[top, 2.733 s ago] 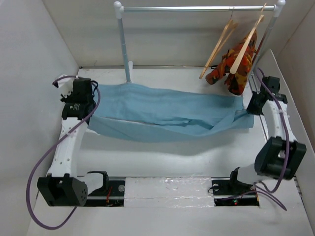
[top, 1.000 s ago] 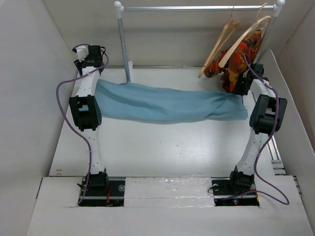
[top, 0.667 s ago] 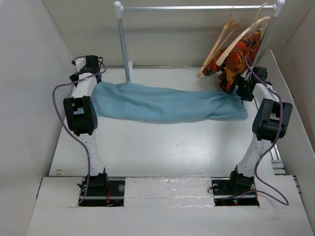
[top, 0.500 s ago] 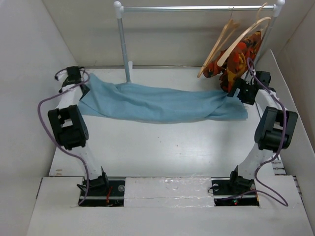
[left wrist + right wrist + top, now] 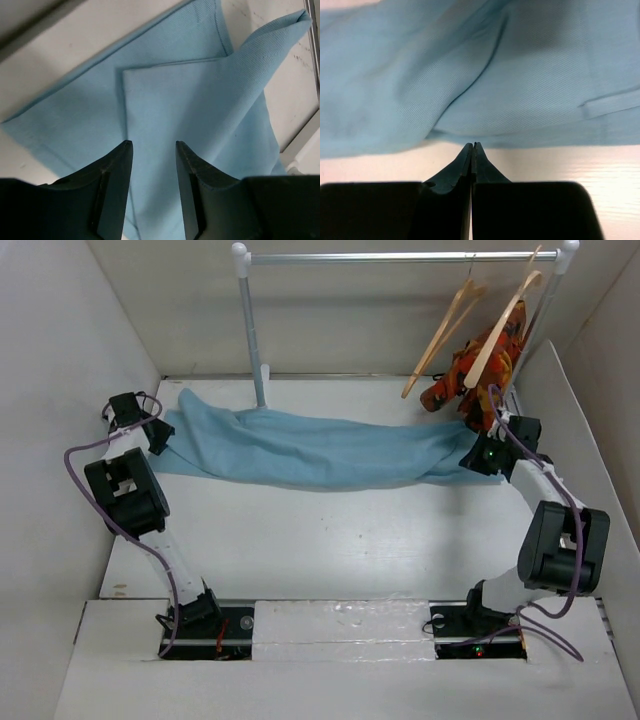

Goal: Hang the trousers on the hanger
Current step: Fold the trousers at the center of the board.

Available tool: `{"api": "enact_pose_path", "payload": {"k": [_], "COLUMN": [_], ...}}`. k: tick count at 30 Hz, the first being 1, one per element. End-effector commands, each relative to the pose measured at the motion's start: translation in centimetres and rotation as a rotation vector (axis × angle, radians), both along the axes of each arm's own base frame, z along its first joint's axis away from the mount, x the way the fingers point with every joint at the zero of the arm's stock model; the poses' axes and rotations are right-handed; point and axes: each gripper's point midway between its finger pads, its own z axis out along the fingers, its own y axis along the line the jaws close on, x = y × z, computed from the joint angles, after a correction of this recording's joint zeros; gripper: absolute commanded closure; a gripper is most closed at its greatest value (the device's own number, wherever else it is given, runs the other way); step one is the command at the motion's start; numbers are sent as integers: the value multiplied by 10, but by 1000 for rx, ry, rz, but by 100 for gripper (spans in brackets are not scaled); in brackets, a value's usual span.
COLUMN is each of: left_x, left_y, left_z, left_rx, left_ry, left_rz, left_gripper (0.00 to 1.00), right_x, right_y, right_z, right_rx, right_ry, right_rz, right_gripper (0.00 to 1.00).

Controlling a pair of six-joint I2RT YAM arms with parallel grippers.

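Observation:
The light-blue trousers [image 5: 320,450] lie stretched left to right across the far half of the table, folded lengthwise. My left gripper [image 5: 157,430] is at their left end; in the left wrist view it [image 5: 152,145] is open, with the folded cloth [image 5: 190,100] lying flat under the parted fingers. My right gripper [image 5: 472,456] is at their right end; in the right wrist view it [image 5: 473,144] is shut, its tips over bare table just short of the cloth edge [image 5: 470,75]. The bare wooden hanger [image 5: 440,325] hangs on the rail at the back right.
A metal rail [image 5: 400,256] spans the back on a white post [image 5: 250,330] beside the trousers' far edge. A second wooden hanger carries an orange-red patterned garment [image 5: 478,365] just behind my right gripper. White walls close in both sides.
Both arms have drawn back from the far side toward the near side. The left gripper moved left and the trousers' left end now lies spread flat. The hangers have swung.

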Motion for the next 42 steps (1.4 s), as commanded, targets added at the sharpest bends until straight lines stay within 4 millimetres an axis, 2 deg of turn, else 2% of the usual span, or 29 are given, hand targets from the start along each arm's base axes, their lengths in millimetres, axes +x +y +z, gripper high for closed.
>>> {"api": "enact_pose_path", "payload": {"k": [1, 2, 3, 5, 6, 7, 9, 12, 15, 17, 18, 22, 29, 32, 39, 42], "left_x": [28, 30, 36, 35, 40, 42, 45, 41, 29, 26, 23, 11, 13, 16, 26, 32], "left_y": [-1, 0, 4, 11, 14, 16, 20, 24, 27, 30, 29, 41, 43, 40, 33, 29], "left_z": [13, 3, 7, -7, -4, -9, -9, -18, -24, -19, -23, -21, -9, -13, -24, -22], "left_rx": [-42, -47, -40, -33, -23, -22, -19, -22, -14, 3, -1, 51, 76, 61, 12, -6], "left_ry": [-92, -72, -79, -26, -35, -24, -20, 16, 41, 38, 44, 76, 45, 45, 18, -4], "left_rz": [-42, -38, -34, -6, -6, -2, 11, 55, 109, 128, 130, 198, 188, 173, 149, 126], "left_gripper": [65, 66, 66, 68, 67, 68, 68, 74, 74, 70, 69, 65, 62, 62, 71, 86], "right_x": [-6, -10, -14, -23, -26, -33, -37, -42, -42, -42, -41, -40, -38, -37, -36, -39], "right_y": [31, 36, 44, 50, 56, 61, 64, 64, 68, 70, 70, 69, 80, 84, 89, 92], "right_z": [13, 11, 11, 9, 8, 4, 5, 3, 4, 4, 4, 4, 0, -1, 2, 0], "right_rx": [-9, -13, -16, -32, -34, -42, -50, -46, -43, -63, -65, -68, -70, -71, -82, -86], "right_ry": [-87, -82, -82, -84, -79, -58, -53, -44, -43, -48, -45, -48, -36, -34, -37, -29], "right_rz": [129, 149, 180, 221, 250, 276, 286, 287, 299, 328, 328, 331, 369, 379, 401, 415], "right_gripper": [100, 100, 100, 98, 94, 92, 86, 80, 80, 79, 79, 79, 79, 79, 82, 84]}}
